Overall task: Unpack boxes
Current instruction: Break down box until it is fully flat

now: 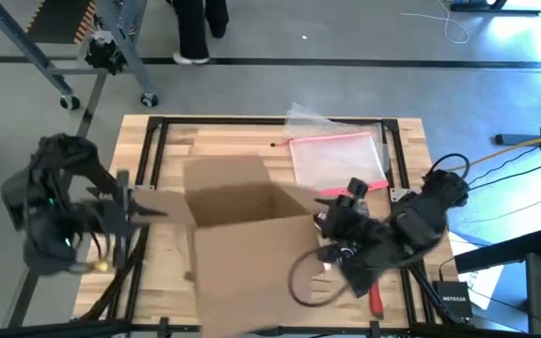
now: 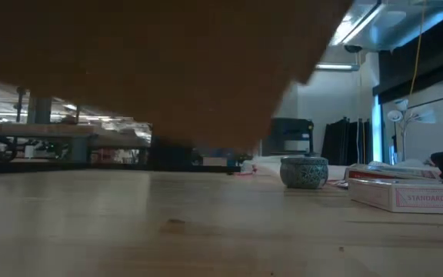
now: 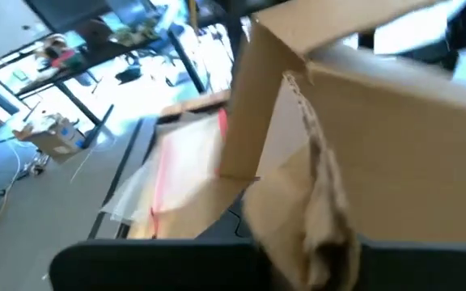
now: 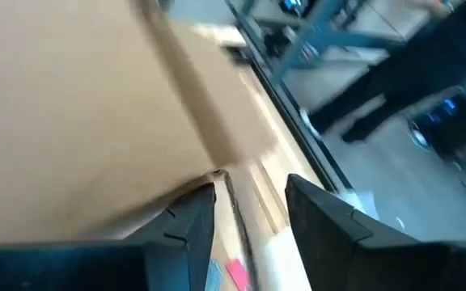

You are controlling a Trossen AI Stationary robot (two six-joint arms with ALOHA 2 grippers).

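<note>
Item one, the cardboard box [image 1: 242, 239]: we found it over the middle of the wooden table [image 1: 172, 268], open at the top, flaps spread, the whole of it held up clear of the surface, for in the low view its brown underside hung above the boards. We judged the step in hand to be moving or tipping the lifted box, with its contents already out on the table.

Item two, the left gripper [image 1: 144, 208]: reached in level from the left edge of the table, at the left-hand flap. We recorded its fingers as closed, and the left wrist view showed cardboard pressed close against it, so we took it to be pinching that flap.

Item three, the right gripper [image 4: 249, 212]: at the box's right side, the arm held high over the table's right part. Its two fingers stood apart, the edge of the cardboard lying against one of them; we saw nothing clamped.

Item four, a clear plastic pouch [image 1: 336, 155] with a pink-red strip: flat on the table behind the box, just beside its far right corner.

Next move, in our judgement: the left gripper keeps hold of the raised box by its flap as it swings over, while the right stays empty.
</note>
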